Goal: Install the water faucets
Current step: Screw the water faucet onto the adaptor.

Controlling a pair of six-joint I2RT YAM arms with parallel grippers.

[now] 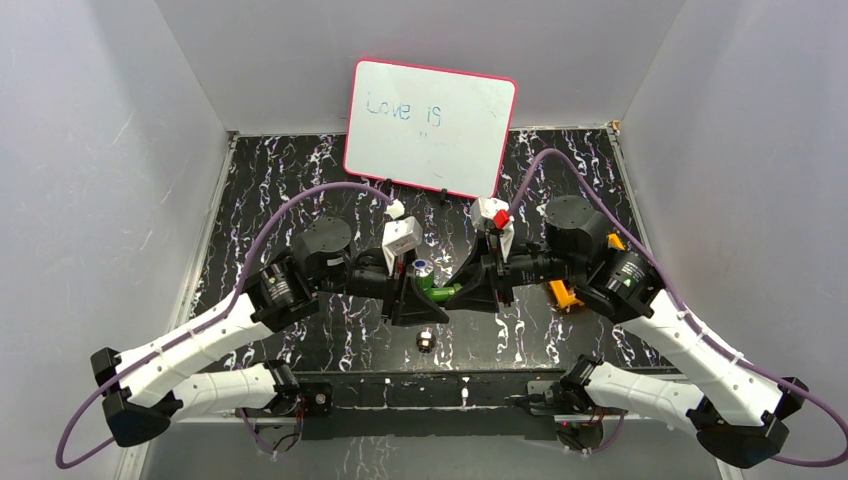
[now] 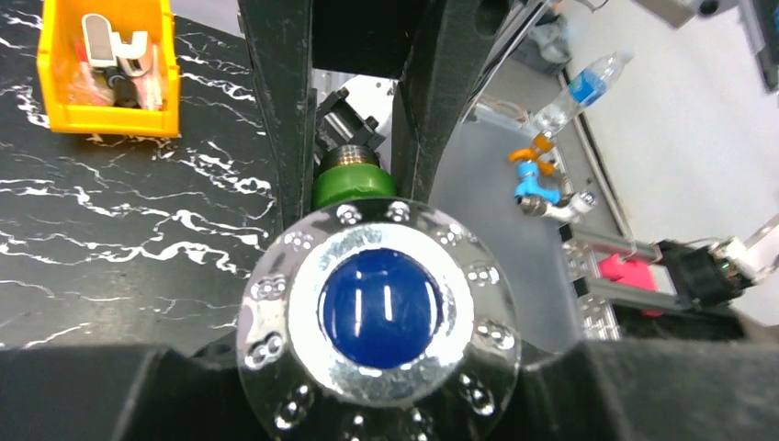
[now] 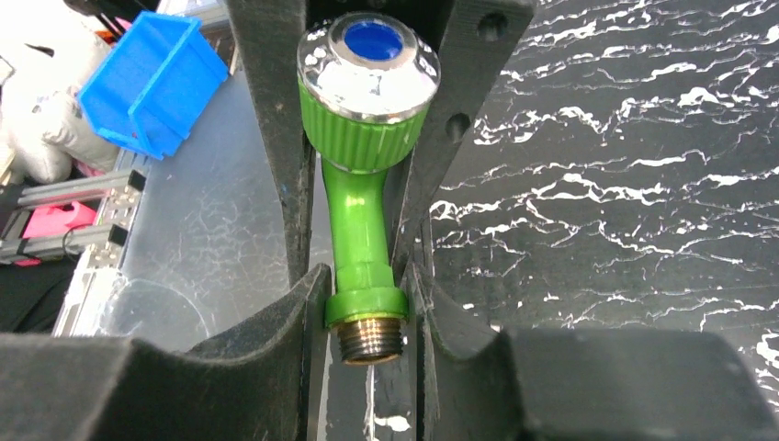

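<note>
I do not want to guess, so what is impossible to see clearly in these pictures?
Top view: tap mostly hidden by left gripper and right gripper.
Top view: metal piece too small to identify.
Top view: tray largely behind right arm.
Left wrist: knob hides most of tap.

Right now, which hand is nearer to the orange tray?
Right. The right hand holds the green tap on the end toward the orange tray; the left hand is at the tap's far end, farther from the tray.
</note>
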